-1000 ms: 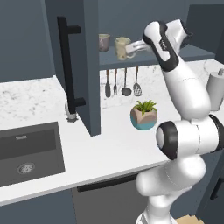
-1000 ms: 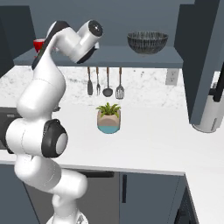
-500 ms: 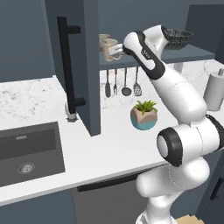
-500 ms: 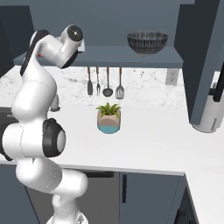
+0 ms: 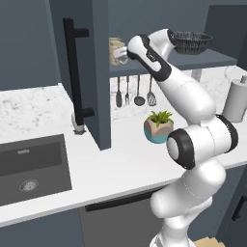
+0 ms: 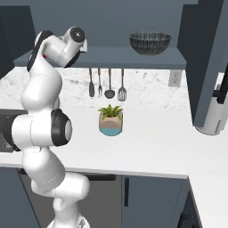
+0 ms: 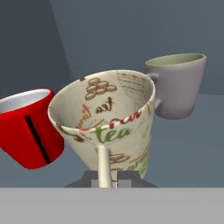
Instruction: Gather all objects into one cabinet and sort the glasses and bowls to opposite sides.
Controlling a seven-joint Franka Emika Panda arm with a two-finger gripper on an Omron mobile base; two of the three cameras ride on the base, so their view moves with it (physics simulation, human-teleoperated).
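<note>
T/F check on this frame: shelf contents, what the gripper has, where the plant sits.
1. The gripper is shut on the cream mug's handle. True.
2. The bowl sits on the counter. False: it is on the cabinet shelf.
3. The red mug is beside the cream mug. True.
4. The plant is on the shelf. False: it stands on the counter.
5. Utensils hang under the shelf. True.
</note>
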